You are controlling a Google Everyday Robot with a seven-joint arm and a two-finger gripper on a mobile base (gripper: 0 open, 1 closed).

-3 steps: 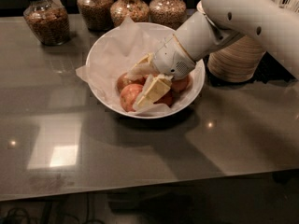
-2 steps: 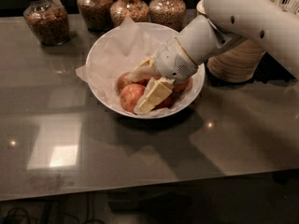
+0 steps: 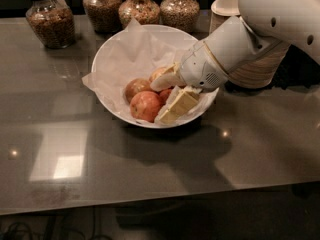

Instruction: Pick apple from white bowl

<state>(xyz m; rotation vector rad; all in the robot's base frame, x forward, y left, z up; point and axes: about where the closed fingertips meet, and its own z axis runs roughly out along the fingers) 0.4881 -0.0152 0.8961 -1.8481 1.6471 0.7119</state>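
**Gripper eases back toward the rim, apple left uncovered**

On the dark table [image 3: 150, 174], a seed-filled jar [image 3: 50, 20] stands at the far left. Three more jars [image 3: 140, 6] line the back edge at 12 o'clock from the white bowl [image 3: 107, 59]. None of these has shifted since a second ago, and neither has the bowl.

Inside the bowl, on the crumpled paper lining [image 3: 135, 54], a dull brownish apple [image 3: 136, 88] lies at about 8 o'clock from the bowl's middle. The apple [image 3: 146, 105], reddish-orange and the largest showing, rests at 6 o'clock against the front wall. A second ago the lower finger overlapped it; now its whole face shows, and only its right side is just beside that finger.

The gripper [image 3: 169, 94] reaches in over the rim from 2 to 3 o'clock and has slid slightly toward that rim. Its fingers [image 3: 177, 106] stand apart. A deeper red apple [image 3: 166, 95] shows in the gap, and a paler one [image 3: 159, 74] peeks out above the upper finger. Whether the fingers press the red apple cannot be told.

At 3 o'clock, behind the arm, stands the stack of beige paper bowls [image 3: 260, 71].
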